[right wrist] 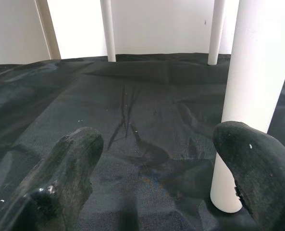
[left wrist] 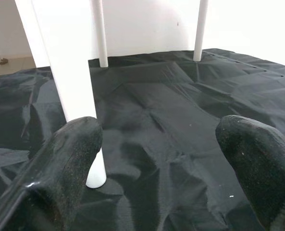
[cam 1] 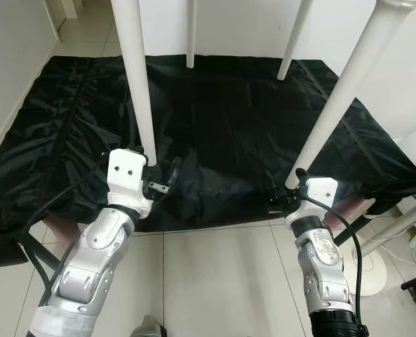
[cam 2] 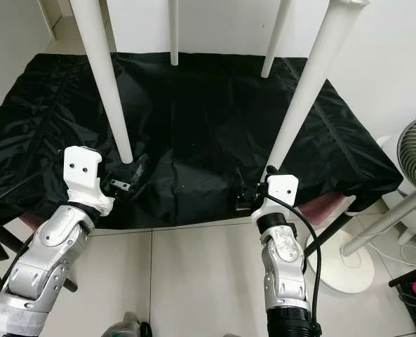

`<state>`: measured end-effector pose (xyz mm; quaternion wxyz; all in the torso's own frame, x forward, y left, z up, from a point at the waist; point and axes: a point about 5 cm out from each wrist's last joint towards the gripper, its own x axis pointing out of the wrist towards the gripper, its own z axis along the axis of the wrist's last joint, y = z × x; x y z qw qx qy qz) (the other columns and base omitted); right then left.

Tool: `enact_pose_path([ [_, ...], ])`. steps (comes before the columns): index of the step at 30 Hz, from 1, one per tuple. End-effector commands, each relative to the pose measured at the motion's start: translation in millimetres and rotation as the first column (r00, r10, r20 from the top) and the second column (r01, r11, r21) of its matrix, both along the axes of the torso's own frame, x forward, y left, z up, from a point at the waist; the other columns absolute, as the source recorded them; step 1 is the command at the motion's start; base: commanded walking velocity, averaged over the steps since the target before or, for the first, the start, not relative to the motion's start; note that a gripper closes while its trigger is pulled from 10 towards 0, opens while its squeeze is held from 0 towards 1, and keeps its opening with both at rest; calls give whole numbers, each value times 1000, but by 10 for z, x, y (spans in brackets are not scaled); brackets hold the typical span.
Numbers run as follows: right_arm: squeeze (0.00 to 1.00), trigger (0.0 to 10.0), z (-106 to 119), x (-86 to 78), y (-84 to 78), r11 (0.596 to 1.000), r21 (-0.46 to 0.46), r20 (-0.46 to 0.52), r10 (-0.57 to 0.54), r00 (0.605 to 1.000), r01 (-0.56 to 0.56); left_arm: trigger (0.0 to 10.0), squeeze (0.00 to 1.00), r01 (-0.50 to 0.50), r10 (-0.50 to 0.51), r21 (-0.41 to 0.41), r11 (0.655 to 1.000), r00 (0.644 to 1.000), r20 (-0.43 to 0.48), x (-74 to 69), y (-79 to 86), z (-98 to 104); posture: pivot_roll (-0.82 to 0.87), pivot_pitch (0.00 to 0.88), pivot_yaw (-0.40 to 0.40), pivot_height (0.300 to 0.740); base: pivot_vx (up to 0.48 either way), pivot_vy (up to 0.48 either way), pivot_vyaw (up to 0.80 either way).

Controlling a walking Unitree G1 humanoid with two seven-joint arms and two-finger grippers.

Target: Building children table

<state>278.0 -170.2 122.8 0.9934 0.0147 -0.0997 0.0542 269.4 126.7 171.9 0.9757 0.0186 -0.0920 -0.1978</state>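
Four white table legs stand upright on a surface draped in black cloth (cam 1: 222,119). The near left leg (cam 1: 139,84) and the near right leg (cam 1: 341,91) rise at the front, with two thinner-looking legs (cam 1: 191,35) at the back. My left gripper (cam 1: 167,177) is open just right of the near left leg's foot, low over the cloth. My right gripper (cam 1: 274,195) is open just left of the near right leg's foot. In the left wrist view the leg (left wrist: 68,72) stands beside one finger (left wrist: 60,163). In the right wrist view the leg (right wrist: 253,96) stands by one finger (right wrist: 257,168).
A white standing fan (cam 2: 414,158) with a round base (cam 1: 372,270) and cables is on the tiled floor at the right. White walls close the back and left. A reddish edge (cam 2: 323,207) shows under the cloth's front right corner.
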Motion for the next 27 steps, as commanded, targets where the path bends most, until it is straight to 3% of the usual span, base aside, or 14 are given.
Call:
enact_pose_path([
  [1, 0, 10000, 27, 14, -31, 1000, 4, 9, -17, 1000, 17, 10000, 0, 14, -14, 11, 1000, 1000, -5, 32, -5, 23, 18, 77, -37, 740, 0, 0, 0],
  [27, 0, 10000, 27, 14, -31, 1000, 4, 9, -17, 1000, 17, 10000, 0, 14, -14, 11, 1000, 1000, -5, 32, -5, 23, 18, 77, -37, 740, 0, 0, 0],
])
